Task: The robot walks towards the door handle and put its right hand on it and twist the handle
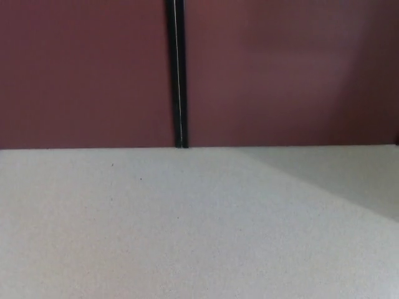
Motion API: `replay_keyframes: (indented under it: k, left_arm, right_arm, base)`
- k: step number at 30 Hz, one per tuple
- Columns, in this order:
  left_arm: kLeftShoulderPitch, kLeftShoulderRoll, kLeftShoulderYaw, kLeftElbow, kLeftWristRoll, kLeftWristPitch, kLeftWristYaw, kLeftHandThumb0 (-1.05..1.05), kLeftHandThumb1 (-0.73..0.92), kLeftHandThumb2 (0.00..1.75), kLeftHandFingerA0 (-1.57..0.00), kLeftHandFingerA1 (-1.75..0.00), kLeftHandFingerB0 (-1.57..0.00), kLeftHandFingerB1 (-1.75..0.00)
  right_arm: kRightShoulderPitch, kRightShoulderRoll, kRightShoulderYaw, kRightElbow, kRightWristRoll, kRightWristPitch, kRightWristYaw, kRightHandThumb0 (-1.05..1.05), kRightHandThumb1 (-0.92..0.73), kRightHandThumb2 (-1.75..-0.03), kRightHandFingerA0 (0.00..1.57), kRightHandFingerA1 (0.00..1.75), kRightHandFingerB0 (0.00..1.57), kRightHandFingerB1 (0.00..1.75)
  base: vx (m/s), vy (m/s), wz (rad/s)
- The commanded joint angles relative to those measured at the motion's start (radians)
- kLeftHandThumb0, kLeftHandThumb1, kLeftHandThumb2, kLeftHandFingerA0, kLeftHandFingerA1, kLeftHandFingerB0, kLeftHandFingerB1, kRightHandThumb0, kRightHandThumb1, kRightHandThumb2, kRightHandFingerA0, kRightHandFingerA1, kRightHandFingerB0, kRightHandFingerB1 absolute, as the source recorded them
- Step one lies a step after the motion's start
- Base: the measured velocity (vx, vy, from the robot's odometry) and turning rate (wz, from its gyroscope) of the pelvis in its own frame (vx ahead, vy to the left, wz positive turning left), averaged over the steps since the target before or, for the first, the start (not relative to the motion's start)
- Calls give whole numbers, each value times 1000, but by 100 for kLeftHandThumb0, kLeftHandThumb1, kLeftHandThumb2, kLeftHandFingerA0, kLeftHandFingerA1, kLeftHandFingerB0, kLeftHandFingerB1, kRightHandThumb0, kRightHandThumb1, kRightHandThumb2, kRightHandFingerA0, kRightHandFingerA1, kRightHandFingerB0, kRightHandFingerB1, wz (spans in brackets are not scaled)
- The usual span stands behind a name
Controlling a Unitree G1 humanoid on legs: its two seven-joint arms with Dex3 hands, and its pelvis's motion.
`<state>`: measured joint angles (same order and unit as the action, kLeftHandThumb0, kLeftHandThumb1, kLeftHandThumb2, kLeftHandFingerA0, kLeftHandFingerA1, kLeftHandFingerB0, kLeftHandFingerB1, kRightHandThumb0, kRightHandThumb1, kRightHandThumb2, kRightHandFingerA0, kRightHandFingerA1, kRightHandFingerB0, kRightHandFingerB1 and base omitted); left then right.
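The floor fills the lower half of the head view: a pale, speckled, bare surface with a faint shadow band crossing its right side. Above it stands a dark red wall or door face, meeting the floor along a straight horizontal line. A narrow black vertical seam with a thin light line down its middle divides this red surface into a left panel and a right panel; whether either panel is the door cannot be told.

The door handle is not in view; it presumably lies above the top edge of the picture. Neither the left hand nor the right hand shows, so the state of their fingers cannot be told.

Judged step: the approach walk, close to its end, with the red surface near ahead. The next move calls for locating the handle, then raising the right hand to it with fingers apart before closing and twisting.
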<state>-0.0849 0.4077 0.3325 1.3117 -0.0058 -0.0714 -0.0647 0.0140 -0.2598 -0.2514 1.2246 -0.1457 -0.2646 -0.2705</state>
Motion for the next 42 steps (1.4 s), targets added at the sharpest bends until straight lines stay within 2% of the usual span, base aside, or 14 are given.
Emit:
replay_keyframes:
  k: [1, 8, 13, 14, 16, 18, 21, 23, 24, 26, 34, 35, 37, 42]
  left_arm:
    - [21, 10, 9, 14, -19, -33, -26, -18, 64, 59, -58, -48, -39, -36]
    - [26, 12, -6, 18, -10, -49, -33, -17, 63, 59, -62, -53, -38, -36]
    - [19, 19, -11, 18, -9, -53, -35, -18, 63, 59, -59, -46, -38, -36]
    - [16, 19, -12, 18, -8, -53, -32, -18, 63, 59, -60, -47, -38, -36]
    - [16, 15, -13, 15, -10, -53, -31, -17, 63, 59, -62, -51, -38, -36]
    - [24, 13, -11, 12, -14, -60, -33, -18, 63, 59, -59, -47, -38, -36]
    - [25, 15, -17, 12, -9, -59, -30, -17, 63, 59, -59, -47, -38, -36]
    - [24, 15, -16, 14, -11, -58, -32, -17, 63, 59, -63, -54, -38, -36]
    - [27, 16, -16, 15, -10, -59, -32, -17, 63, 58, -63, -54, -38, -36]
    - [33, 14, -17, 18, -9, -63, -31, -17, 63, 58, -64, -56, -38, -36]
    - [41, 19, -43, 18, 1, -76, -32, -17, 62, 59, -65, -53, -39, -36]
    - [41, 21, -44, 18, 1, -76, -32, -17, 62, 59, -65, -53, -39, -36]
    - [41, 21, -46, 18, -1, -76, -32, -17, 62, 59, -65, -53, -39, -36]
    - [41, 25, -61, 21, 8, -80, -26, -18, 63, 59, -60, -46, -40, -37]
  right_arm:
    - [23, 12, -3, 14, 27, -78, -58, -18, -58, -57, 75, 50, 56, 43]
    - [15, 8, 1, 49, 29, -104, -77, -17, -58, -56, 81, 53, 58, 44]
    - [6, 7, 10, 61, 23, -106, -90, -16, -57, -56, 82, 53, 59, 44]
    - [2, 4, 10, 62, 23, -107, -93, -23, -52, -63, 80, 58, 57, 48]
    - [-1, -2, 11, 69, 22, -102, -95, -23, -52, -63, 81, 58, 57, 48]
    - [1, -4, 12, 71, 20, -101, -107, -17, -57, -56, 84, 54, 60, 44]
    - [-1, -4, 14, 74, 19, -97, -123, -17, -57, -56, 83, 54, 60, 44]
    - [-2, -3, 20, 74, 13, -92, -142, -24, -52, -63, 78, 57, 58, 49]
    - [2, -2, 22, 73, 13, -94, -146, -18, -56, -56, 81, 53, 60, 44]
    - [12, -1, 25, 70, 15, -98, -150, -18, -57, -56, 81, 53, 60, 44]
    - [7, -6, 23, 85, 27, -79, -118, -18, -56, -56, 79, 52, 60, 44]
    - [7, -6, 23, 85, 27, -79, -116, -25, -52, -63, 76, 56, 57, 49]
    - [6, -5, 23, 86, 28, -79, -116, -25, -52, -63, 76, 56, 57, 49]
    - [7, -5, 26, 84, 30, -76, -104, -25, -52, -63, 77, 57, 57, 48]
  base:
    - [0, 0, 0]
    - [0, 0, 0]
    - [0, 0, 0]
    - [0, 0, 0]
    - [0, 0, 0]
    - [0, 0, 0]
    - [0, 0, 0]
    - [116, -22, 11]
    - [-49, -137, 23]
    - [-47, 22, -8]
    - [73, 80, 1]
    - [84, 168, -4]
    - [234, 333, 7]
    - [180, -116, -3]
